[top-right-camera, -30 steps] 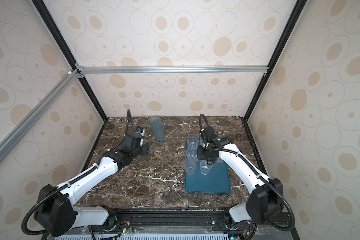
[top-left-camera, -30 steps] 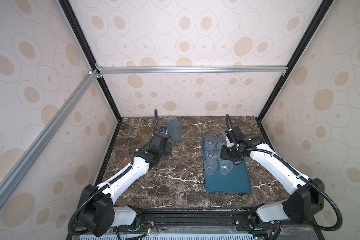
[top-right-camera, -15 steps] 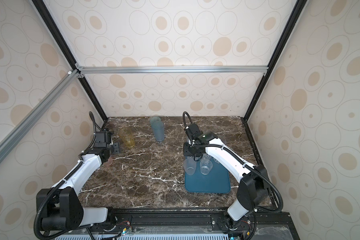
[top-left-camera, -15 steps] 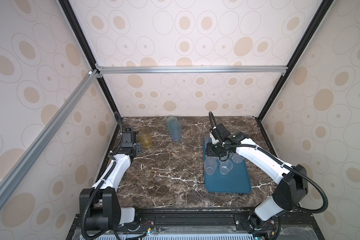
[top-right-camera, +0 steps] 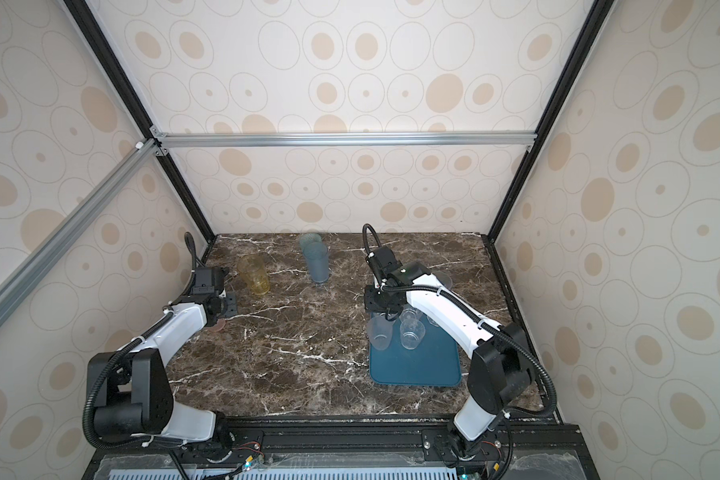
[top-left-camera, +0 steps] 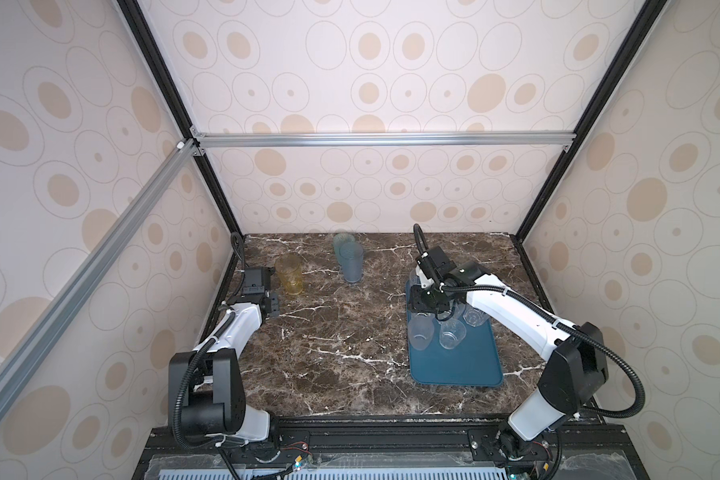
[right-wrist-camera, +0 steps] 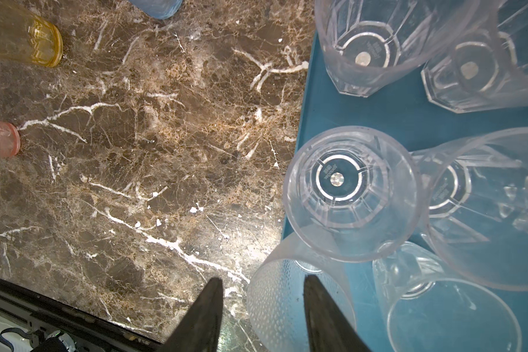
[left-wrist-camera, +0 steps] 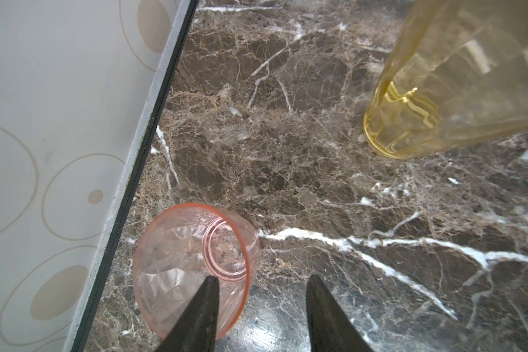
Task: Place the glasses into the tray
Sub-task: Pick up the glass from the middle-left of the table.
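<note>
- The tray [top-left-camera: 454, 370] lies on the marble table [top-left-camera: 329, 353]. Several clear glasses [right-wrist-camera: 351, 195] stand upright in its far half, packed close, so its near half is free for more.
- The right gripper [right-wrist-camera: 261, 279] hangs over the tray's edge that faces the open table. Both fingers are above the frosted glass [right-wrist-camera: 275, 307]. It does not clamp the wall, because the jaws are part open.
- Well apart from the tray, beside the side wall [left-wrist-camera: 58, 122], the left gripper [left-wrist-camera: 261, 279] straddles the rim of the pink glass [left-wrist-camera: 177, 265]. The outer finger is apart from the glass, so the jaws are open and hold nothing. I think a rim pinch suits this tight corner.
- The amber glass [top-left-camera: 289, 274] and two teal glasses [top-left-camera: 350, 259] stand outside the tray.
</note>
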Controlling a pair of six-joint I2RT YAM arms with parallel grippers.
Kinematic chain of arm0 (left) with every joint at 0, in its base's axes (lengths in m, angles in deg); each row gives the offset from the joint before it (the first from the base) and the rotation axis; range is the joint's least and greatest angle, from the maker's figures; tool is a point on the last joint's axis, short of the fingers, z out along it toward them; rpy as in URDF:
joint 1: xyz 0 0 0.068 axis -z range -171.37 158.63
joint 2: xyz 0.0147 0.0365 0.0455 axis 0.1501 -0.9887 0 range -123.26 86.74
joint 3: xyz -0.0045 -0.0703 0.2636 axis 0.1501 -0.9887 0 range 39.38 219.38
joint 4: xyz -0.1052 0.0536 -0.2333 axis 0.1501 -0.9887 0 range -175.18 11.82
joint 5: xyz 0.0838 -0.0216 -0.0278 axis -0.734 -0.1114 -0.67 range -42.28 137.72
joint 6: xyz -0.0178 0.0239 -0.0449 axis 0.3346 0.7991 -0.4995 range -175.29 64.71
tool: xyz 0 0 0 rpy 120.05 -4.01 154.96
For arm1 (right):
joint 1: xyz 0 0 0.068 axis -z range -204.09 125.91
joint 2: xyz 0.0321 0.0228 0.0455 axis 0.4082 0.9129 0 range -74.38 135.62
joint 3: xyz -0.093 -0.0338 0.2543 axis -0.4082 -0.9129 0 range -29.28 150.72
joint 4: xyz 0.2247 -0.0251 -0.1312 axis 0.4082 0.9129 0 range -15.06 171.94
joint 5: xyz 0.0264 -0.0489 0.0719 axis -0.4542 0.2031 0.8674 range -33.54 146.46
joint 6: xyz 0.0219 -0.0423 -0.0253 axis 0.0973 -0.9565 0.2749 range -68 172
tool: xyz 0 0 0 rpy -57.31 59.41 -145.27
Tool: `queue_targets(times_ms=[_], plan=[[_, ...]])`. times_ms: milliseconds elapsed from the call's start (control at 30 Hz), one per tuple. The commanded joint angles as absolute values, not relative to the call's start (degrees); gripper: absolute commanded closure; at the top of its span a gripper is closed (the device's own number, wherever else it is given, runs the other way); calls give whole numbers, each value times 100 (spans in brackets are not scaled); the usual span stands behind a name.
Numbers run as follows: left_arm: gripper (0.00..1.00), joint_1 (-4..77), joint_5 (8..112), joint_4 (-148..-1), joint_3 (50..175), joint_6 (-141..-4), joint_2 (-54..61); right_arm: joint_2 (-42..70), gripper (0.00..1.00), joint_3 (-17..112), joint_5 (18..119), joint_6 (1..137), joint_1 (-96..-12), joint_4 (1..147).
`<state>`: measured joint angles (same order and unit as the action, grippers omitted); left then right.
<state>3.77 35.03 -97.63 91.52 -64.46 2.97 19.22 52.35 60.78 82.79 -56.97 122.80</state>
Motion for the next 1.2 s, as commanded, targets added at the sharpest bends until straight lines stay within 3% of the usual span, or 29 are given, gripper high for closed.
queue_targets(times_ms=[0,633,867,1167], plan=[[58,312,3322,-9867,9211,-6311,191,1983,54,5334,6094,8310,-5707,12253],[99,218,3474,-10012,9256,-6321,43,1932,54,5236,6158,8357,-5709,12178],[100,659,4159,-10824,9606,-6715,794,1909,54,5311,6136,8395,-5711,12200],[100,2508,5004,-11431,9582,-7863,1518,1979,54,5477,6165,8489,-5775,12236]])
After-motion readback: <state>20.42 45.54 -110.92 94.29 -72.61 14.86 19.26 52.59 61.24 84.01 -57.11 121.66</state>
